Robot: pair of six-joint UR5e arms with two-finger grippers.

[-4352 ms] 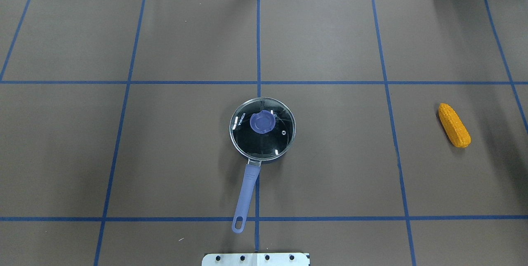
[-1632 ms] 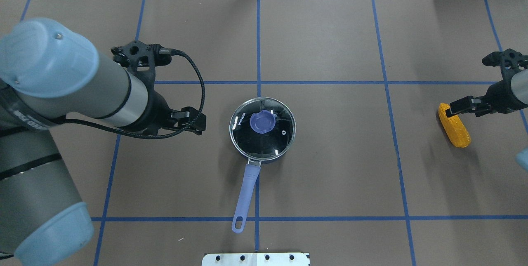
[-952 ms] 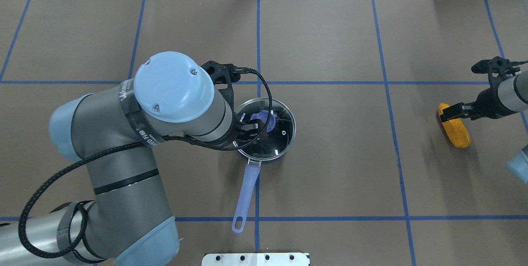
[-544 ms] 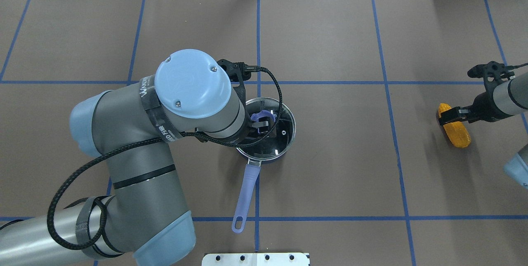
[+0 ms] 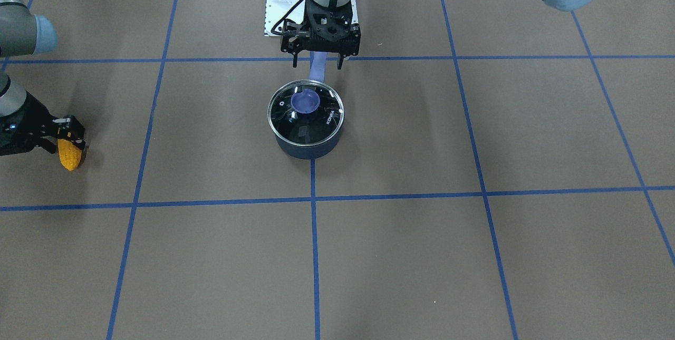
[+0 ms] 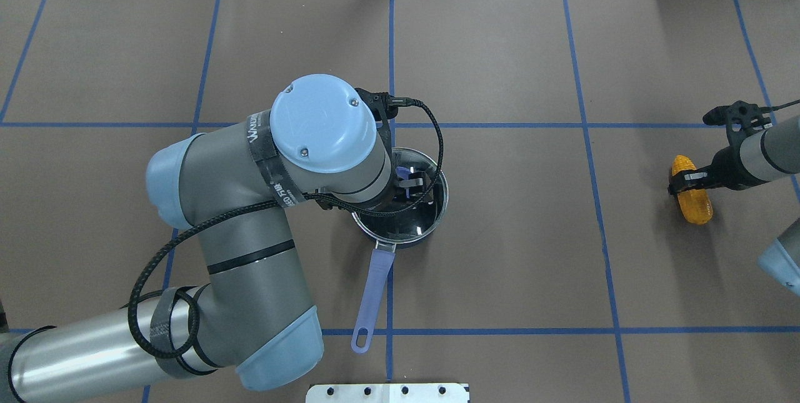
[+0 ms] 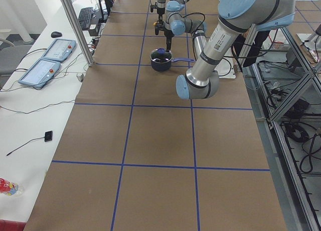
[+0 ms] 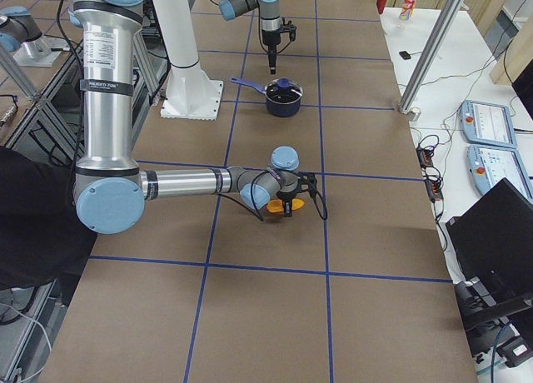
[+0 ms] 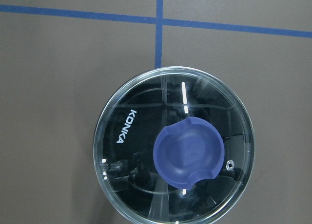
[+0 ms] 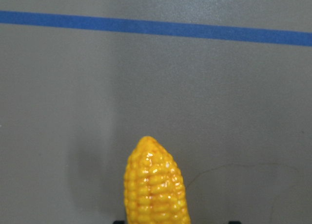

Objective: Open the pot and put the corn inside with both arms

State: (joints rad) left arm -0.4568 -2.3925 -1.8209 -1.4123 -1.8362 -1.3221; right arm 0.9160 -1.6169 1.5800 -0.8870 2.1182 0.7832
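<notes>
The pot point(image 5: 308, 147) stands mid-table with its glass lid point(image 5: 311, 124) on and its lavender handle point(image 6: 374, 290) pointing at the robot. My left gripper point(image 5: 318, 60) hangs open well above the lid, empty. It also shows in the overhead view point(image 6: 412, 181), over the purple knob point(image 9: 189, 151). The corn point(image 6: 694, 206) lies on the table at the far right. My right gripper point(image 6: 684, 179) is closing and low around the corn's middle. One finger is on each side of the cob point(image 10: 155, 185), and I cannot see them touching it.
A white mounting plate point(image 6: 387, 392) sits at the near table edge behind the pot handle. The left arm's big elbow point(image 6: 325, 125) hangs over the pot's left side. Blue tape lines point(image 6: 587, 125) grid the brown table cover.
My left arm swung in from the left until its open gripper was over the lid. My right gripper came in from the right and settled lower around the corn's middle.
</notes>
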